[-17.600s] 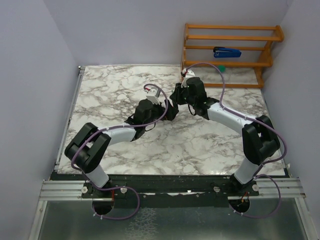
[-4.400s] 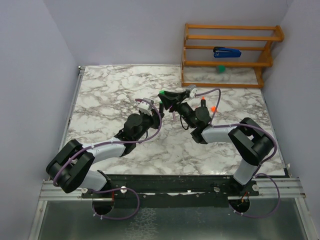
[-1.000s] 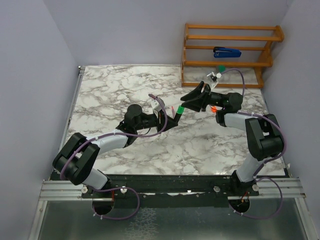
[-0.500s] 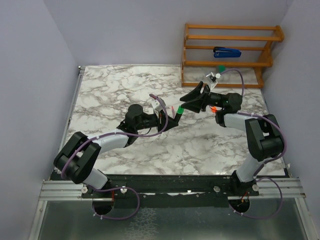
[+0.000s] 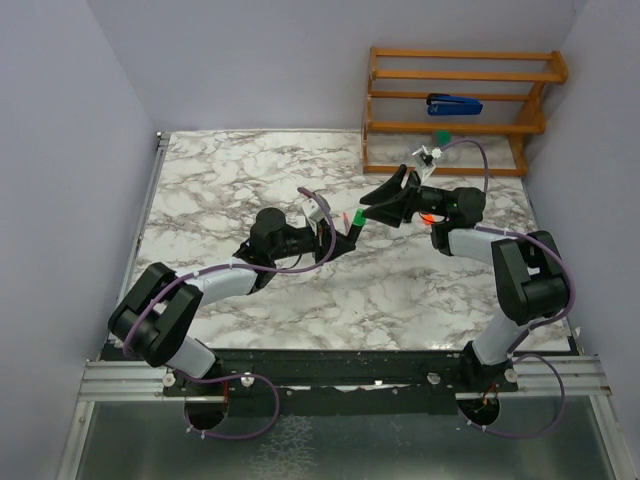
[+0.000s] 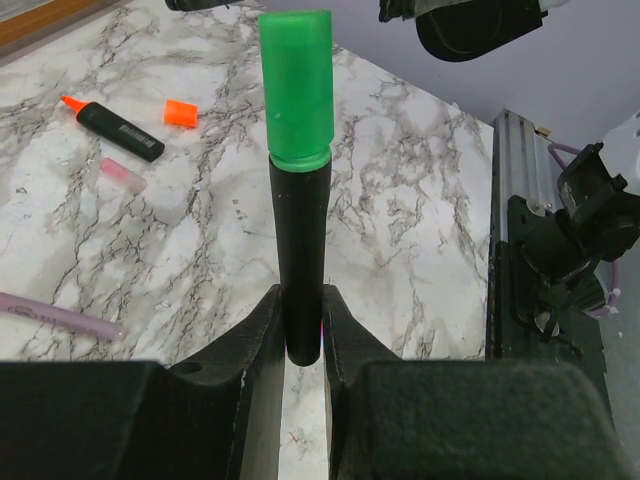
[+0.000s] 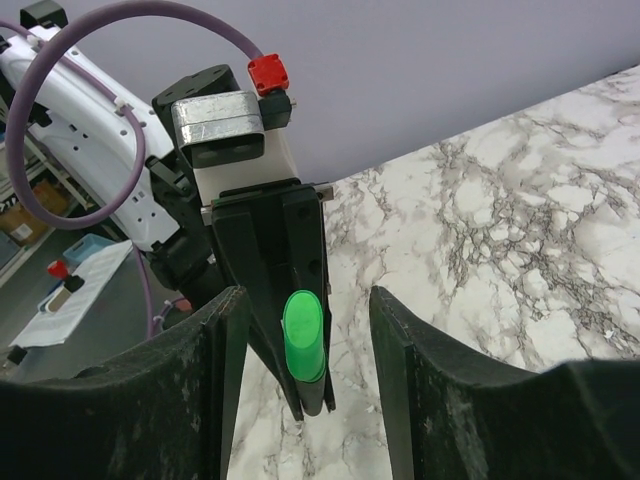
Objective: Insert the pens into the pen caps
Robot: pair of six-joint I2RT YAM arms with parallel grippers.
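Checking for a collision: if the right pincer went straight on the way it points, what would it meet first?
Most likely the green cap on the black pen in the left pincer; it lies centred ahead, though the gap is hard to judge.

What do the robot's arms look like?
The left arm and right arm are white tubes with chunky black joints. A purple cable loops along each. The left tool and right tool each have two flat black fingers. A small red plug sits by the left tool.

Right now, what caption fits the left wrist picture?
Left jaws grip the green-capped black pen above the marble table.
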